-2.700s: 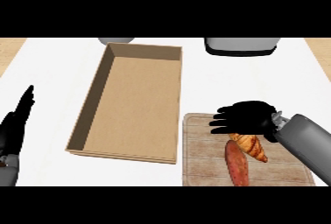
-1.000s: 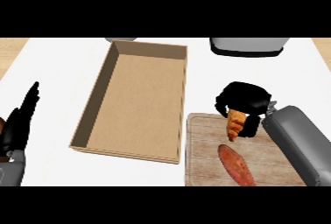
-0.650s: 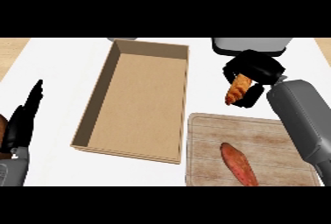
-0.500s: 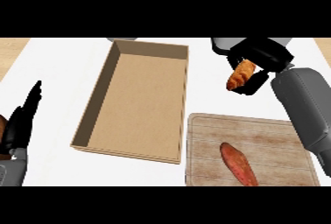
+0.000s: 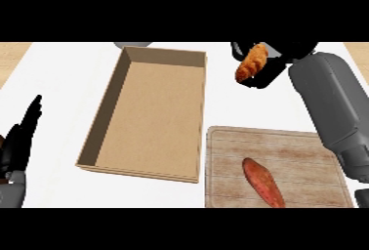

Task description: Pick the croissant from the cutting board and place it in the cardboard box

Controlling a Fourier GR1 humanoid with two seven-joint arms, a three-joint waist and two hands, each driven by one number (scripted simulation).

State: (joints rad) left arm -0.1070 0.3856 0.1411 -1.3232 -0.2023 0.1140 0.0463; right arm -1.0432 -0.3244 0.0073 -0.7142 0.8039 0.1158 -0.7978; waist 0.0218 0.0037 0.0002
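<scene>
The right hand has lifted the croissant clear of the cutting board and carried it up and away toward the far side of the surface; it now hangs in the air just right of the cardboard box, near the box's far corner. The pick therefore looks done, and only the sideways carry over the open box and the release seem left. The hand's fingers are curled round the croissant, which juts out at the hand's left side. A reddish sweet potato lies on the board. The left hand rests open at the left edge.
</scene>
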